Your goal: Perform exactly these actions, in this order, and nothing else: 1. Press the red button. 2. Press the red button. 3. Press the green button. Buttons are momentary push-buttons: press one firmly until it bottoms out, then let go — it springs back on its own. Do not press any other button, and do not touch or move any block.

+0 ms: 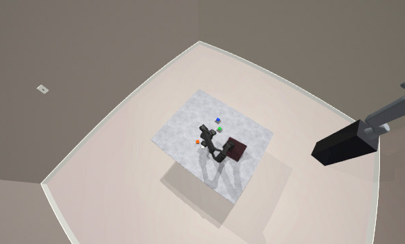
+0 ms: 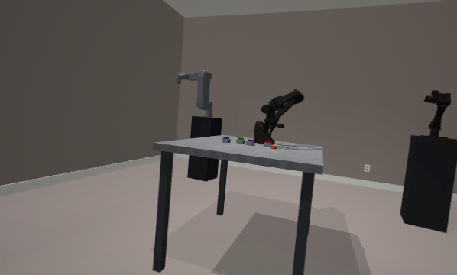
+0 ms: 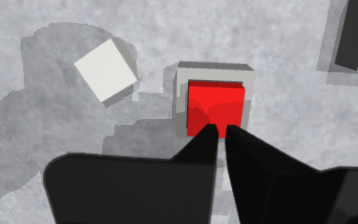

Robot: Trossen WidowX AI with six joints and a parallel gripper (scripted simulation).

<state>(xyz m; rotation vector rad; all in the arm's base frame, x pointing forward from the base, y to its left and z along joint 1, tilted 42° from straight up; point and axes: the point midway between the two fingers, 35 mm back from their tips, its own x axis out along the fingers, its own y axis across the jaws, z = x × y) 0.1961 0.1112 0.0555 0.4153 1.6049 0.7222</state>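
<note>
The red button (image 3: pixel 207 100) (image 2: pixel 267 142) has a square red cap in a grey housing. My gripper (image 3: pixel 220 133) is shut, with nothing between its fingers. In the wrist view its tips overlap the near edge of the red cap; whether they touch it, I cannot tell. The cap stands up out of its housing. The arm hides the red button in the top view. The green button (image 1: pixel 219 129) (image 2: pixel 241 139) stands apart from the gripper, beyond the purple button as seen from the red one.
The purple button (image 2: pixel 250 140) stands between the red and green buttons, and the blue button (image 1: pixel 218 120) (image 2: pixel 226 138) is past the green one. A white block (image 3: pixel 105 70) (image 1: pixel 202 147) lies close beside the red button. An orange block (image 1: pixel 197 141) (image 2: pixel 273 147) lies near it too.
</note>
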